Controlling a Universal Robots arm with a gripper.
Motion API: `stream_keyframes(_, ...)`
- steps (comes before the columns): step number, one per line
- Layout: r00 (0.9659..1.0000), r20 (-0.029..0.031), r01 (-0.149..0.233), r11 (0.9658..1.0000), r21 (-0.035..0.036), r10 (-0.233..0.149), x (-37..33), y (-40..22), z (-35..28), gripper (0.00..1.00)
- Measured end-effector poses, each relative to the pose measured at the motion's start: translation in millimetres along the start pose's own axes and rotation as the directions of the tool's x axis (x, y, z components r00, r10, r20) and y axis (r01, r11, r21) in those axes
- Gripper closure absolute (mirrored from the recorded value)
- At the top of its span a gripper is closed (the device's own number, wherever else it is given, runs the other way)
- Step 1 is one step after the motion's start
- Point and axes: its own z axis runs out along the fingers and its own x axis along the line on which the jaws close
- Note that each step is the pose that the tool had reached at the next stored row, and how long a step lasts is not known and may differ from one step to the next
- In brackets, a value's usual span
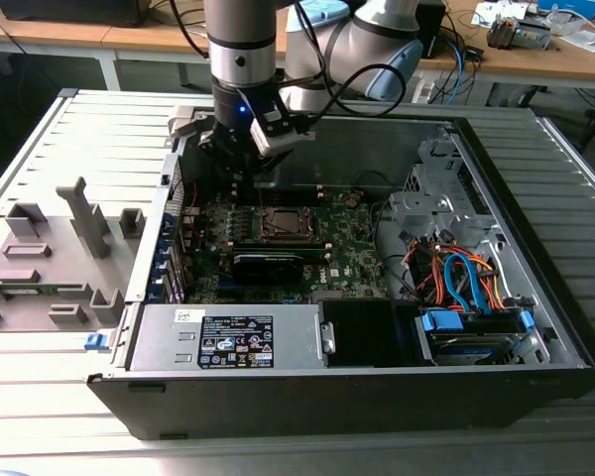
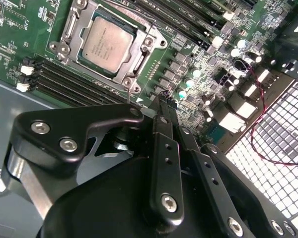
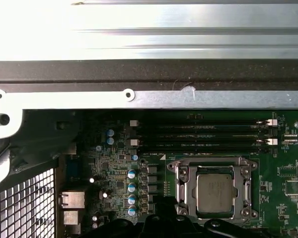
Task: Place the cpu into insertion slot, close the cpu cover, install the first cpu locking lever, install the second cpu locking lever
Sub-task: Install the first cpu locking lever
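Observation:
The cpu (image 2: 106, 44) (image 3: 214, 192), a silver-grey square chip, lies flat in the insertion slot (image 1: 283, 224) on the green board. The cpu cover (image 2: 139, 29) (image 3: 181, 186), a silver metal frame, lies down around the chip. A thin wire lever (image 2: 128, 91) runs off the socket's corner towards the fingertips. My gripper (image 2: 162, 103) (image 1: 246, 184) hangs low over the board beside the socket, on the exterior view's left of it, shut with nothing between its black fingers (image 2: 165, 148). Its dark tips (image 3: 164, 208) show beside the socket frame.
The board sits inside an open computer case (image 1: 535, 327). Black memory slots (image 3: 203, 134) run along one side of the socket and a perforated metal wall (image 2: 278, 144) stands close by. A power supply (image 1: 228, 337), a drive cage with cables (image 1: 466, 283) and grey fixtures (image 1: 50, 258) lie around.

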Motion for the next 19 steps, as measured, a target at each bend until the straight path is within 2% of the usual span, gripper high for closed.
stream_keyframes(19, 1.0000, 0.0000, 0.000, 1.0000, 0.0000, 0.000, 6.0, 0.0, -0.1, 0.89)
